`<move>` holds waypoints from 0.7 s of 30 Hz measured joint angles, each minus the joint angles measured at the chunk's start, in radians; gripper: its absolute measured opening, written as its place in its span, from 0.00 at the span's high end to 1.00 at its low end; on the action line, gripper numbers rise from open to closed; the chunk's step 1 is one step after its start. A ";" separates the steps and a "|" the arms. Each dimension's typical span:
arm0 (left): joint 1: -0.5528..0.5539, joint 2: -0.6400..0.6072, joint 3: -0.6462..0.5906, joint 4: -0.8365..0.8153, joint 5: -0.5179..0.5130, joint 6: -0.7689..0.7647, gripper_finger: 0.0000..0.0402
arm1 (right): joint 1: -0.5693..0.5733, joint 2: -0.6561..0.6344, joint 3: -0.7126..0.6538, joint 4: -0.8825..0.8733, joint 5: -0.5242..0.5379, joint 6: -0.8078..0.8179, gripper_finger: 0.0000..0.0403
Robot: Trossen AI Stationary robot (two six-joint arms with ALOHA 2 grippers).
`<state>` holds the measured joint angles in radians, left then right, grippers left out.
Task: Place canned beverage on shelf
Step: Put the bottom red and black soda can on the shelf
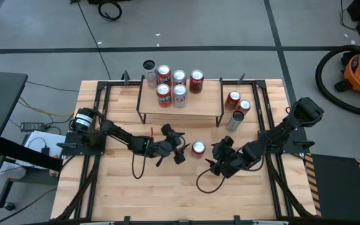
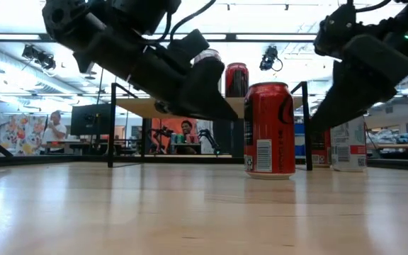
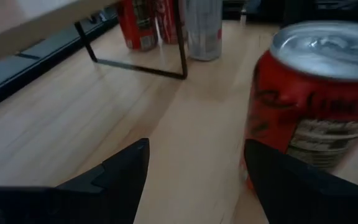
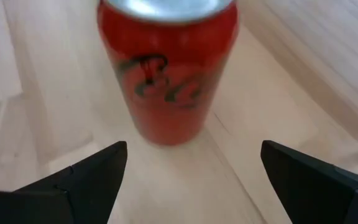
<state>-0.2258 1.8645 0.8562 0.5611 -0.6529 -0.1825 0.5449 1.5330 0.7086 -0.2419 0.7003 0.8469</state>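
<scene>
**Two open grippers flank a red can standing in front of the shelf**

Seen from above, a wooden table [image 1: 167,187] fills the middle of the frame. At its far side, toward twelve o'clock, stands the shelf [image 1: 195,103], a low light-wood board on thin black legs. Six cans [image 1: 179,87] already stand on it, from its left end to just past its middle; its right end is bare. One of them [image 1: 149,66] stands at its back left corner. Beside the shelf, at about two o'clock, three more cans [image 1: 237,107] wait on the table.

The can in play, a red can [image 1: 198,149], stands upright near the table's centre, just in front of the shelf. The left gripper [image 1: 179,150] sits just beside it at nine o'clock, fingers spread apart and holding nothing; its wrist camera shows the can off to one side of the fingers rather than between them. The right gripper [image 1: 220,159] sits near the can at four o'clock, also spread wide and empty, and its wrist camera shows the can centred ahead between the fingers.

The step in hand looks like the approach before the grasp. The right gripper appears better lined up. To do it well, it should probably advance level until the fingers bracket the can's middle, then close gently so the can does not tip, while the other arm stays clear.
</scene>
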 joint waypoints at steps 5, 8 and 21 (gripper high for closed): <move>-0.008 -0.064 0.001 -0.200 0.009 -0.017 0.32 | 0.011 0.000 0.000 -0.072 0.015 0.055 0.05; -0.008 -0.104 0.001 -0.283 0.105 -0.024 0.32 | 0.006 0.000 0.000 -0.085 0.034 0.064 0.05; -0.024 -0.061 0.002 -0.139 0.305 -0.127 0.32 | -0.049 0.002 -0.027 -0.024 0.052 -0.004 0.05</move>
<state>-0.2497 1.8034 0.8577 0.4218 -0.3481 -0.3093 0.4963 1.5352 0.6817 -0.2658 0.7523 0.8432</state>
